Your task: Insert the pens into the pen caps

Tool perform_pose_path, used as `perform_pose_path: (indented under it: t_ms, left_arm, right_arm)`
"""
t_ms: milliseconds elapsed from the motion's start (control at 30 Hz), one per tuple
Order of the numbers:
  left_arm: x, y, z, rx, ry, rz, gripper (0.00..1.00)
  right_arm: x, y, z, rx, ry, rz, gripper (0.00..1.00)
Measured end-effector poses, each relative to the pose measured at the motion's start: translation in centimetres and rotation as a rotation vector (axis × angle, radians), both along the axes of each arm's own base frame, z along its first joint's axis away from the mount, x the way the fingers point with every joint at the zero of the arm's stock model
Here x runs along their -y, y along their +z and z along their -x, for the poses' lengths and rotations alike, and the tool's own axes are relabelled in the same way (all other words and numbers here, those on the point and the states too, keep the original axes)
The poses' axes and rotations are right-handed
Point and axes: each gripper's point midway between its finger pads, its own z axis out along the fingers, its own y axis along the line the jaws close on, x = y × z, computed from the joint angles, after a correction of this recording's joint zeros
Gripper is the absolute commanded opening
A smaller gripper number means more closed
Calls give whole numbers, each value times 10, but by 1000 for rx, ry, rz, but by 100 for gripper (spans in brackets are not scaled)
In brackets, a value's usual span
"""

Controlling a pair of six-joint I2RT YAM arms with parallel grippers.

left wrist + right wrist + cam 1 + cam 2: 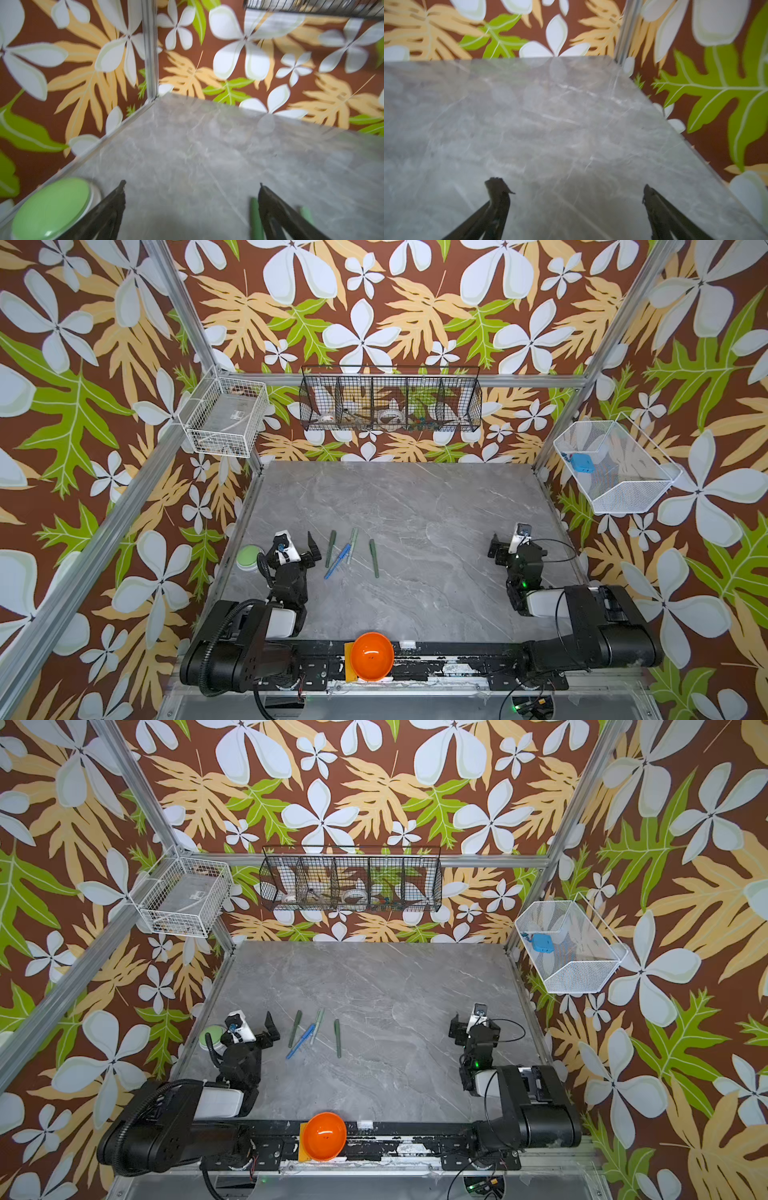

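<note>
Several pens lie close together on the grey table left of centre in both top views: a dark green pen (331, 548), a blue pen (337, 561) slanted beside it, a pale green pen (353, 545) and another dark green pen (374, 558) a little apart to the right. Each has a thicker far end that looks like one of the pen caps seated on it; no loose cap shows. My left gripper (297, 543) stands open just left of the pens, holding nothing. In the left wrist view a dark green pen (254, 216) lies beside one finger. My right gripper (511, 545) is open and empty at the right.
A round green disc (249, 558) sits at the table's left edge beside the left arm. An orange bowl (372, 655) rests on the front rail. Wire baskets hang on the walls: white (224, 418), black (390, 400) and white (615, 466).
</note>
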Motion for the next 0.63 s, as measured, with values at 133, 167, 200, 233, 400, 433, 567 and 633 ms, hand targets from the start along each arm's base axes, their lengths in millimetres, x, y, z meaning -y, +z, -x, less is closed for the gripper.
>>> perform_pose_path:
  t_ms: [133,167,200,233,400,433,567,633]
  left_arm:
    - [6,2,-10,-15,-30,-6,100]
    - [6,-2,-9,-29,-35,-8,100]
    - [6,-4,-10,-39,-35,-9,100]
    - [8,-4,-11,-42,-43,-10,100]
    - [13,-4,-14,-45,-73,-15,100]
    - [13,-4,-14,-46,-76,-14,100]
    - [15,-3,-15,-43,-85,-15,100]
    - [17,-3,-15,-42,-96,-15,100]
  right_arm:
    - [-3,22,-11,81,18,14,100]
    - [-3,24,-12,89,19,17,99]
    - [-4,25,-12,92,24,17,100]
    - [-5,26,-13,94,25,19,100]
    - [-5,28,-14,104,27,22,99]
    - [-5,28,-14,104,27,22,100]
    - [-5,28,-14,104,27,22,100]
    - [-5,28,-14,104,28,22,100]
